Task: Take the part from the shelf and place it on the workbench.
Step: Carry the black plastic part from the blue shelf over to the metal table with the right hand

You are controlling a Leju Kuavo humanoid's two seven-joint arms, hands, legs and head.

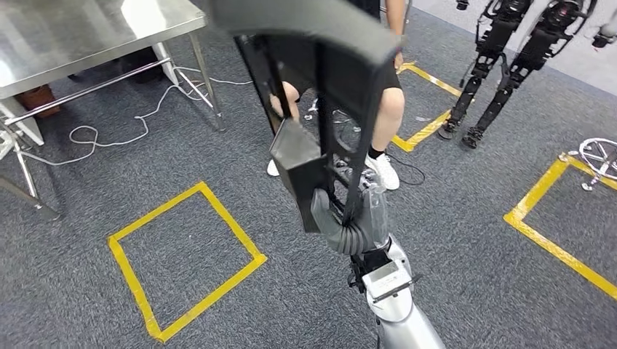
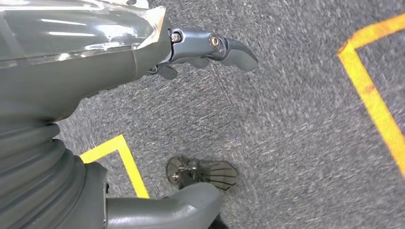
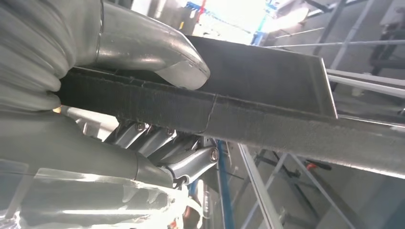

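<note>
Head view: right hand (image 1: pixel 342 218) sits centre frame, wrapped around the lower end of the part (image 1: pixel 320 94), a large black frame-like piece with a curved top edge that runs up to the top of the frame. Part is held up in the air over the grey carpet (image 1: pixel 451 240), tilted, not touching anything else. Steel tabletop (image 1: pixel 80 36) is in the upper left corner, well apart from the part, white cable (image 1: pixel 124 134) looping on the floor under it. Yellow tape square (image 1: pixel 185 258) on the carpet at lower left, more yellow tape at right. A person's legs (image 1: pixel 385 116) stand just behind the part; another robot's dark legs (image 1: pixel 502 65) at upper right. Left wrist view: left hand (image 2: pixel 191 52) at upper centre, fingers (image 2: pixel 234 51) loosely extended, holding nothing, carpet and yellow tape below it. Right wrist view: thumb (image 3: pixel 157 50) presses on one face of the part's black bar (image 3: pixel 267 119), fingers (image 3: pixel 162 148) curl under the other face, grip closed tight on it.
</note>
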